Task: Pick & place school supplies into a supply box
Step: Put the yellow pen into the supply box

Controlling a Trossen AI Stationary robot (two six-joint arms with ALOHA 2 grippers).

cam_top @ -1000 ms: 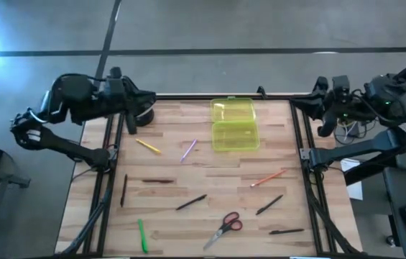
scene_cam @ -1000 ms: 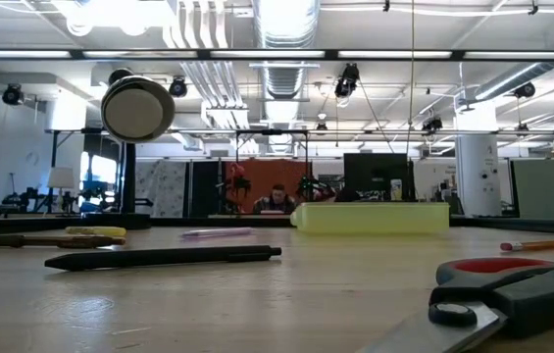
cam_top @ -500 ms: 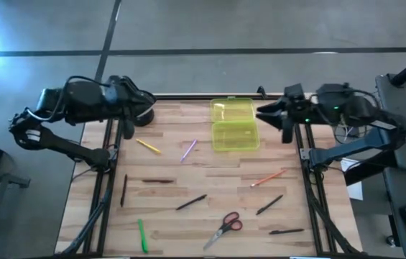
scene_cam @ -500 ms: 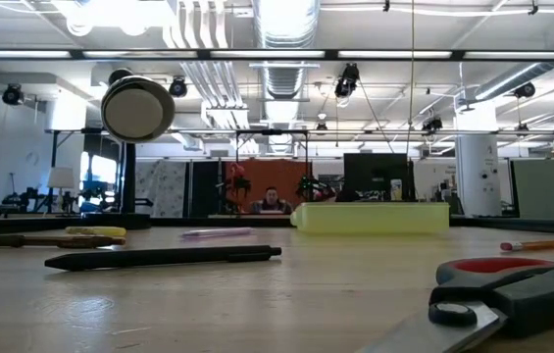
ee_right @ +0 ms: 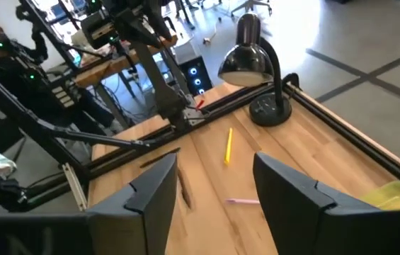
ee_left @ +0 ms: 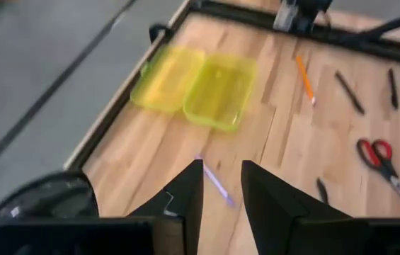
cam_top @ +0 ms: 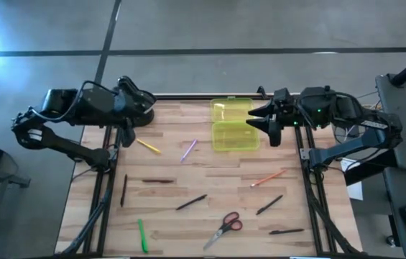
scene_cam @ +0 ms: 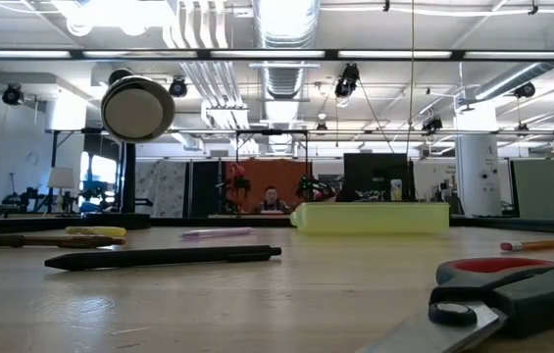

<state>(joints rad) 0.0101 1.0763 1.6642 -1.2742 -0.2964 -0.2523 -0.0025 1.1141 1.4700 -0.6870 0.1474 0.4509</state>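
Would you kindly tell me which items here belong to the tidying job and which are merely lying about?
Job: supply box, scissors, green pen, orange pencil, yellow pen, pink-purple pen, black pens.

Lying about: black desk lamp, table.

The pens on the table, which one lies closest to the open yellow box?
The pink-purple pen, lying slanted just left of the supply box. The yellow pen lies farther left, the orange one farther toward the front, and the black pens and green one farther still.

One camera looks straight down on my table (cam_top: 210, 180); another skims level across it; both see the scissors (cam_top: 225, 226).
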